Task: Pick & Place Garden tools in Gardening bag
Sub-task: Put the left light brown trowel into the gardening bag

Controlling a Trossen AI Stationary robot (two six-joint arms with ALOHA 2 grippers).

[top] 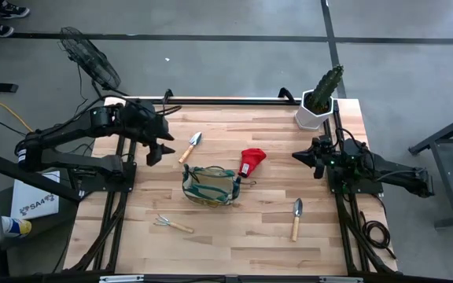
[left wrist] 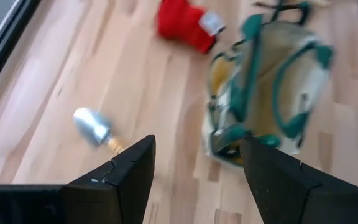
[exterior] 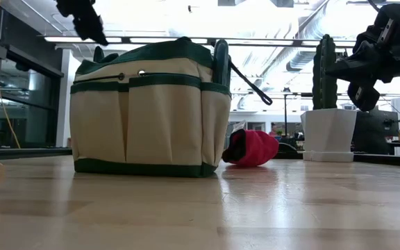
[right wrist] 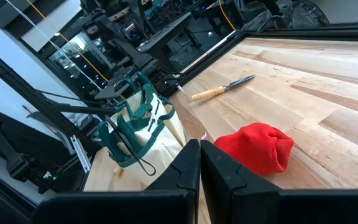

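I take the bag (top: 211,185) as my landmark; it stands upright near the middle of the table (top: 234,244), mouth open upward, green handles up.

My left gripper (top: 166,149) hangs above the table off the bag's far-left corner, fingers spread wide and holding nothing. Just beyond it lies a trowel (top: 191,146), wooden handle angled toward the bag, apart from the fingers. In the left wrist view that trowel's blade (left wrist: 92,126) shows between bag and table edge, with the bag (left wrist: 266,93) ahead.

The red glove (top: 252,161) lies just off the bag's far-right corner, close to it; I cannot tell whether they touch. A rake (top: 171,224) lies on the near-left side of the bag, well apart. A second trowel (top: 296,218) lies to the bag's near right, also well apart.

My right gripper (top: 299,156) waits well to the bag's right, past the glove, fingers pressed together and empty. The cactus (top: 321,98) in its white pot stands at the far right corner.
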